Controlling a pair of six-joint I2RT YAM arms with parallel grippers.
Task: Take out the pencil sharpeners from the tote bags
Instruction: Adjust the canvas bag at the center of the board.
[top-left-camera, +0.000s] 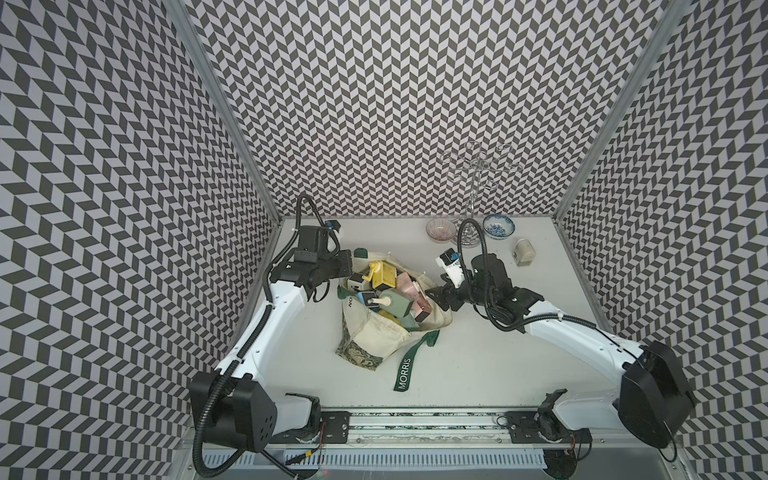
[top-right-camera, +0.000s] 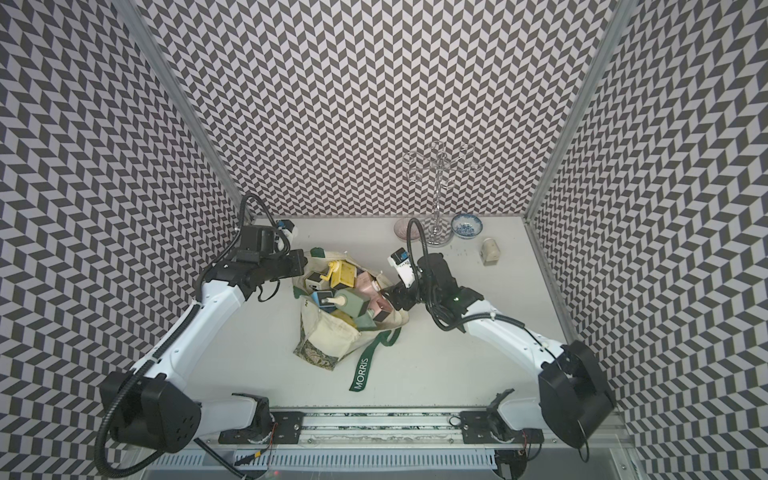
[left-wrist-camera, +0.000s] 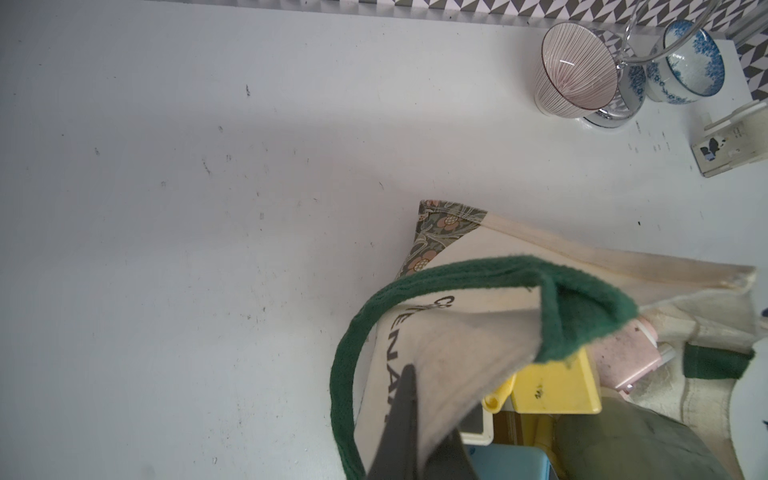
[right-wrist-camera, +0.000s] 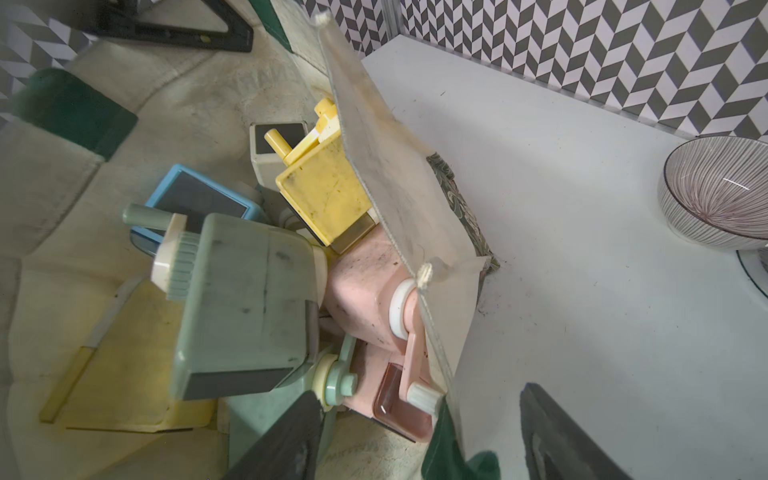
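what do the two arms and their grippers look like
The left arm and right arm have white shell links, black joints and bulky black shoulder housings. Black ribbed cable hoses loop along each. The left gripper and right gripper are black, with flat tapering fingers.

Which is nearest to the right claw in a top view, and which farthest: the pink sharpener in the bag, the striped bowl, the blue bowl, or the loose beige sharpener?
From the right claw, in a top view:
1. Pink sharpener, in the bag, right beside the claw.
2. Striped bowl, by the back wall.
3. Blue bowl and beige sharpener, at the back on the claw's own side: too close to call.
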